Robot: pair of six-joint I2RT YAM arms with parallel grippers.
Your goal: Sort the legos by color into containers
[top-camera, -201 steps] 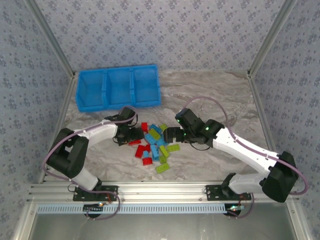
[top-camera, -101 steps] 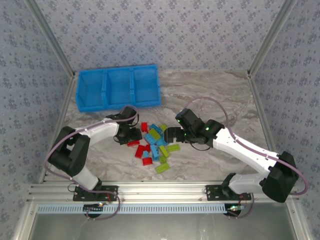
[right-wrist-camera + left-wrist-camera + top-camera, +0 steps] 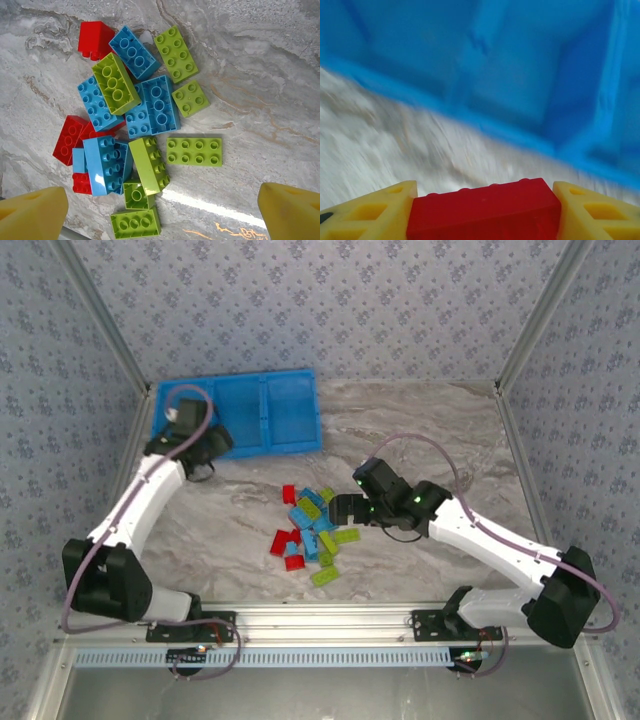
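The left arm point(image 3: 140, 502) reaches far forward and to the left of its base, and its claw point(image 3: 482, 195) is clamped on a red brick point(image 3: 485, 212) between both yellow fingers point(image 3: 375, 210). The right arm point(image 3: 485, 538) stretches low and inward with its elbow bent. Its claw point(image 3: 162, 212) points downward with the jaws spread wide.

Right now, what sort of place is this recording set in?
Likely a robot test booth: patterned walls, a marble-look table, left arm and right arm bolted to a rail.

Marbled table point(image 3: 420, 430) under blue bin point(image 3: 290, 447), piled legos point(image 3: 300, 515)
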